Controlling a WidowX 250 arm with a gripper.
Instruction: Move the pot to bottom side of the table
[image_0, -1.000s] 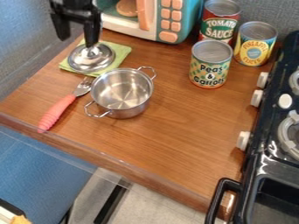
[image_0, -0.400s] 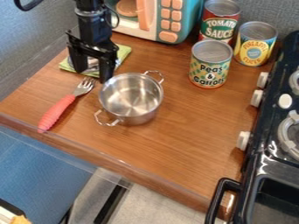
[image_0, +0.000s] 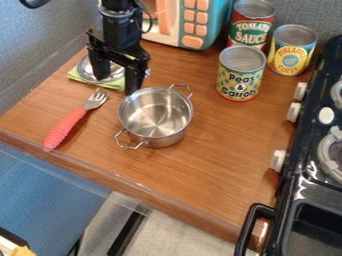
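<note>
The black gripper (image_0: 116, 85) hangs over the upper left of the table, its two fingers spread apart with nothing held between them. Directly below and to the right of it stands the silver pot (image_0: 155, 118), upright and empty, with one loop handle at its upper right and one at its lower left. The right finger's tip is at the pot's upper-left rim; whether they touch I cannot tell. The wooden table (image_0: 194, 165) carries the pot near its left-centre part.
A silver lid (image_0: 100, 74) rests on a green cloth (image_0: 79, 76) behind the gripper. Left of the pot lies a fork with a pink handle (image_0: 65, 129). Several cans (image_0: 241, 73) stand upper right, a toy microwave (image_0: 194, 25) at the back, a black stove (image_0: 304, 175) at the right.
The gripper has moved down and to the right. The pot has slid the same way, a short distance toward the lower right. The fork and cans have stayed in place.
</note>
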